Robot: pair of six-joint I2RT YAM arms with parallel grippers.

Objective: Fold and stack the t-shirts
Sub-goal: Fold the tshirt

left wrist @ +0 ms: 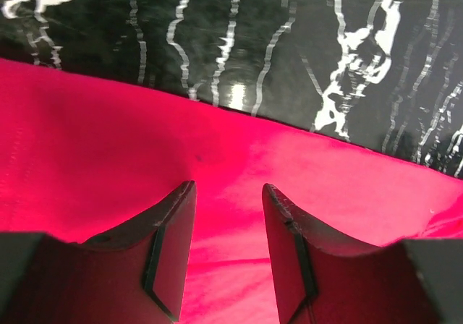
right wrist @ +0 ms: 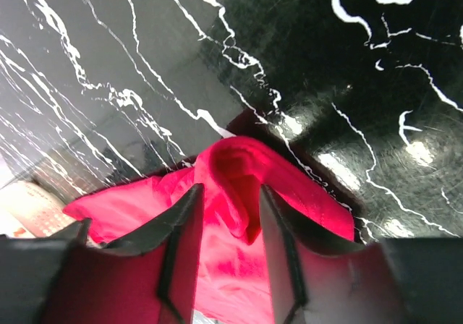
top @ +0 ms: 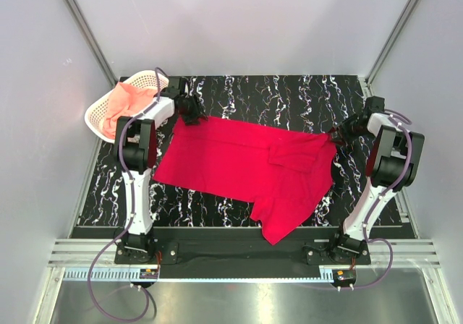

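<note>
My counter [top: 289, 100] is glossy black, streaked with white marble-like veins. Spread across it lies the crimson red t-shirt [top: 239, 165], plain, without print or pattern. In the white lattice basket [top: 98, 118] at the far left corner sits the pale salmon-pink t-shirt [top: 130, 100], also plain. My arms are white and black, trailed by purple cables [top: 98, 280]. My jaws are matte black, tinged red by the cloth beneath.

Red t-shirt [top: 242, 168] lies spread on the marble table [top: 289, 96]; pink t-shirt [top: 126, 101] fills the basket [top: 98, 118].
</note>
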